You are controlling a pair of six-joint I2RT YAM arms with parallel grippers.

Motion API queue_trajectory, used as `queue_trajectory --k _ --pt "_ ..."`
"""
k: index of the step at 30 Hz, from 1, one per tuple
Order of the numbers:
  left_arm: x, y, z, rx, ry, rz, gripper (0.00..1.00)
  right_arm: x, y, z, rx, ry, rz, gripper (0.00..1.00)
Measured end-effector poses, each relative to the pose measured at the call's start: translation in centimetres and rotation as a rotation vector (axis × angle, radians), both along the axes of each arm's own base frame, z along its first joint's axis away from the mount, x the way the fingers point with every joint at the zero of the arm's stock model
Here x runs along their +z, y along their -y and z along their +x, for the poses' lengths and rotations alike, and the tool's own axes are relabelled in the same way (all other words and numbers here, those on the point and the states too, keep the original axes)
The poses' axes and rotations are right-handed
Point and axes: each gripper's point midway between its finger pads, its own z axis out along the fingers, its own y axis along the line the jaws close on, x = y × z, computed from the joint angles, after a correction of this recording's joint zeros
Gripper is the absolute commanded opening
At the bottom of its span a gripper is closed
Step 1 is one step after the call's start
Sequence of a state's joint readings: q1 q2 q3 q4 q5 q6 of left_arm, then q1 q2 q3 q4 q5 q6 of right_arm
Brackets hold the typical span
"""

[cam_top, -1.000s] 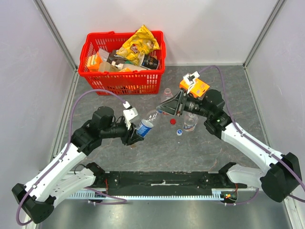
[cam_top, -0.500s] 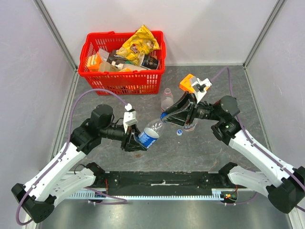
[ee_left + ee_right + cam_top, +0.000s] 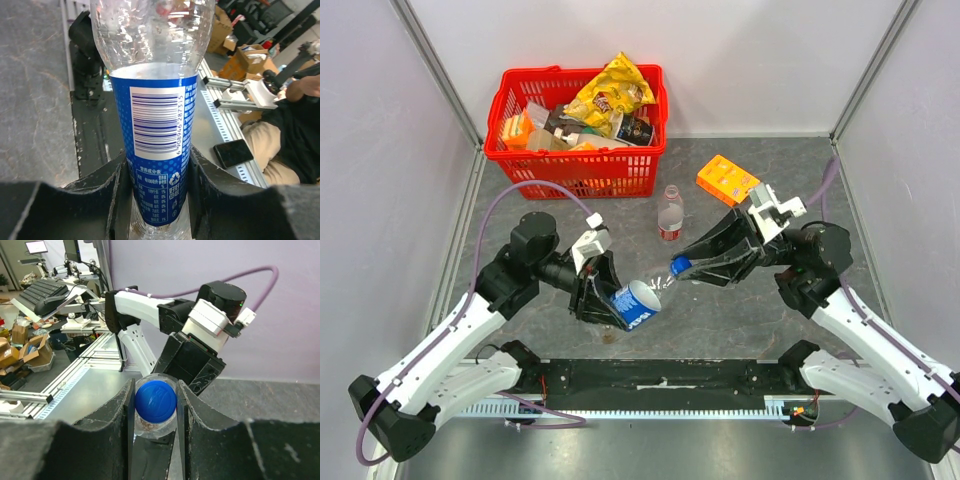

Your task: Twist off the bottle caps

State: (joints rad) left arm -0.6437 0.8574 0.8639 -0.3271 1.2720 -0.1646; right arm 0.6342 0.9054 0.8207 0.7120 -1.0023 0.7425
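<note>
While left claw grips one of two bottles, right claw grips its cap.

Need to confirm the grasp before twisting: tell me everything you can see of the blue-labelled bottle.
The blue-labelled bottle is clear plastic with droplets inside its upper wall. It has a blue wrap label with a white barcode panel. It is held tilted well over, with its neck pointing toward the right arm. The left end effector is clamped on the labelled lower body. The right end effector has a finger against each side of the blue cap, which sits on the neck.
</note>
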Motion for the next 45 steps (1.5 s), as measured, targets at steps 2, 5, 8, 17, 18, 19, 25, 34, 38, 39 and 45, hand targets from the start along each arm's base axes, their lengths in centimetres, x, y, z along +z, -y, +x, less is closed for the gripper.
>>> queue_trajectory --k 2,5,8,17,18,19,25,34,38,39,45 --pt "0.6 0.0 -0.3 -0.031 -0.011 -0.022 0.45 0.5 0.2 -0.6 0.009 0.03 0.017 0.04" --pt "1.0 0.1 -0.5 -0.06 -0.024 -0.036 0.45 0.8 0.5 -1.1 0.007 0.059 0.037 0.08" --pt "1.2 0.2 -0.5 -0.073 -0.033 -0.04 0.45 0.8 0.7 -1.2 -0.008 0.071 0.049 0.15" --pt "1.0 0.2 -0.6 -0.083 -0.038 -0.042 0.45 0.7 0.4 -0.3 -0.051 0.039 0.041 0.89" --pt "1.0 0.2 -0.6 -0.084 -0.037 -0.043 0.44 0.7 0.4 -0.2 -0.055 0.03 0.037 0.95" --pt "0.9 0.2 -0.6 -0.085 -0.037 -0.042 0.44 0.8 0.3 0.1 -0.065 0.022 0.037 0.98" --pt "0.0 0.2 -0.5 -0.079 -0.046 -0.016 0.45 2.2 0.7 0.6 -0.12 0.012 0.062 0.98" --pt "-2.7 0.5 1.5 0.07 -0.031 0.089 0.44 4.0 1.5 2.0 -0.249 -0.023 0.077 0.98" --pt "-4.1 0.6 3.1 0.17 -0.005 0.158 0.43 3.0 1.0 4.7 -0.348 -0.11 0.019 0.98" --pt "-4.4 0.5 3.5 0.188 0.001 0.171 0.44 2.8 0.9 5.3 -0.368 -0.127 0.008 0.98" --pt "-6.7 0.0 5.9 0.321 0.07 0.271 0.44 -1.2 0.2 9.5 -0.514 -0.301 -0.108 0.98"
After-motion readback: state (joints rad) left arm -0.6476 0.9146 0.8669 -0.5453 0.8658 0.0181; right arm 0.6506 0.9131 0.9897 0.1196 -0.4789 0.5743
